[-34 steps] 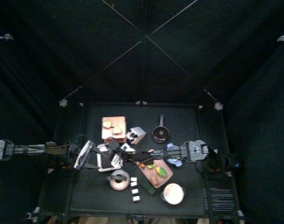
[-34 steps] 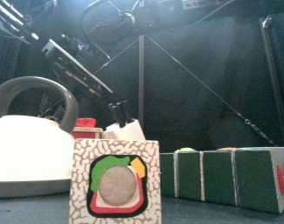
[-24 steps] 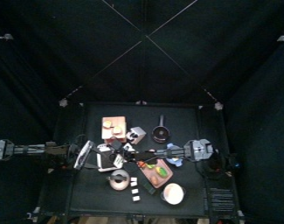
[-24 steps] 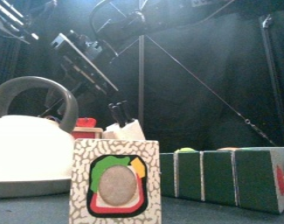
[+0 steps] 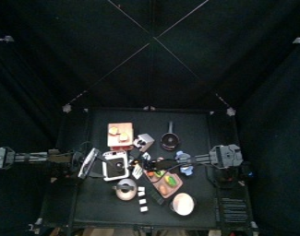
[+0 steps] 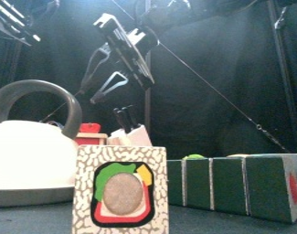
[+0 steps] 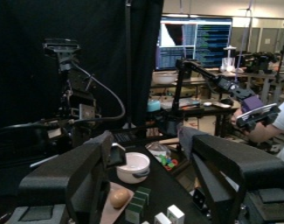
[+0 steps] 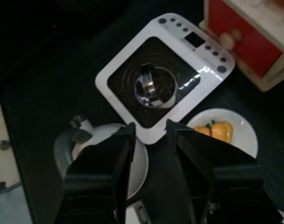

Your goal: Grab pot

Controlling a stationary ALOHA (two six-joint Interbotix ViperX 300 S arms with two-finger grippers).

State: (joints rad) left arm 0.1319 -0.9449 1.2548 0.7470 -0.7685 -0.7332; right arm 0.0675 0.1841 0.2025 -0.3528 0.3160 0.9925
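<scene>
A small dark metal pot [image 8: 150, 80] sits on a white square cooktop [image 8: 197, 48], which also shows left of the table's middle in the top view [image 5: 113, 167]. My right gripper [image 8: 150, 131] hangs above the cooktop, its jaws close together with nothing between them. The right arm reaches across the middle from the right and shows high in the front view [image 6: 120, 50]. My left gripper [image 7: 155, 175] rests at the table's left side [image 5: 88, 159], its jaws wide apart and empty.
A white kettle [image 6: 28, 160] with a grey handle stands at the front left beside toy food boxes [image 6: 120, 196]. A dark frying pan [image 5: 171, 140], a red-and-white box [image 8: 255, 39] and a white plate [image 8: 214, 129] crowd the table. A person's hand [image 7: 255, 109] shows beyond the curtains.
The right arm has moved: in the front view it has swung up and toward the middle, and in the top view its elbow has shifted right. The left arm has not moved.
</scene>
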